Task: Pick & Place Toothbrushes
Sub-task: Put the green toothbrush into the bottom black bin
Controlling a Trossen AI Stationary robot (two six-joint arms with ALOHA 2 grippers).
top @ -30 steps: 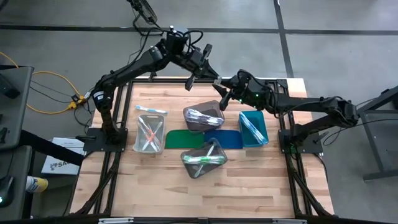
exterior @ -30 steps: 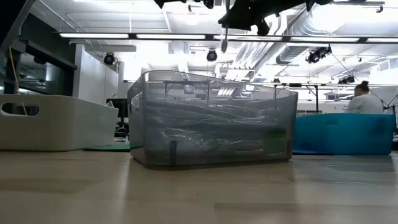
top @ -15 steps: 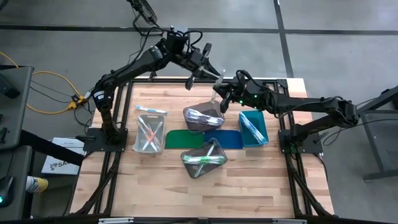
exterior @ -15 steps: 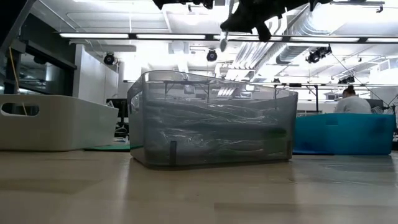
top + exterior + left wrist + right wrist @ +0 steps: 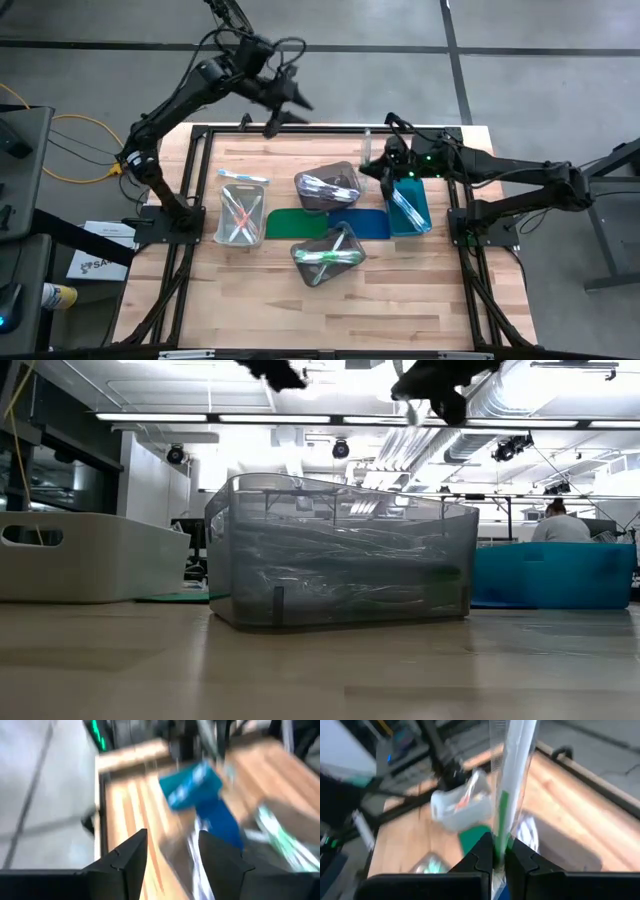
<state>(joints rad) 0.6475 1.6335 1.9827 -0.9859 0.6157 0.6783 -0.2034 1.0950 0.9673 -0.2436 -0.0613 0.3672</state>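
- Wooden table (image 5: 260, 310) sits inside a dark frame on a grey floor; a bright workroom with ceiling lights lies beyond it, and a person (image 5: 556, 520) sits far off behind the teal bin in the low view
- Left gripper (image 5: 283, 112) hangs above the table's far edge, well apart from the bins; its fingers (image 5: 127, 857) stand apart with nothing between them
- Right gripper (image 5: 372, 166) hovers between the grey bin (image 5: 328, 187) and the teal bin (image 5: 407, 206), clenched on a toothbrush (image 5: 512, 770)
- That toothbrush is clear with a green stripe and stands upright out of the pinched fingers (image 5: 481, 854) in the right wrist view
- Clear bin (image 5: 240, 214) at the left holds several toothbrushes, pink and teal among them
- One packaged toothbrush (image 5: 244, 176) lies loose on the wood just behind the clear bin
- Grey bin, teal bin and a near bin (image 5: 328, 256) also hold toothbrushes
- Green mat (image 5: 295, 223) and blue mat (image 5: 362, 222) lie flat side by side among the bins
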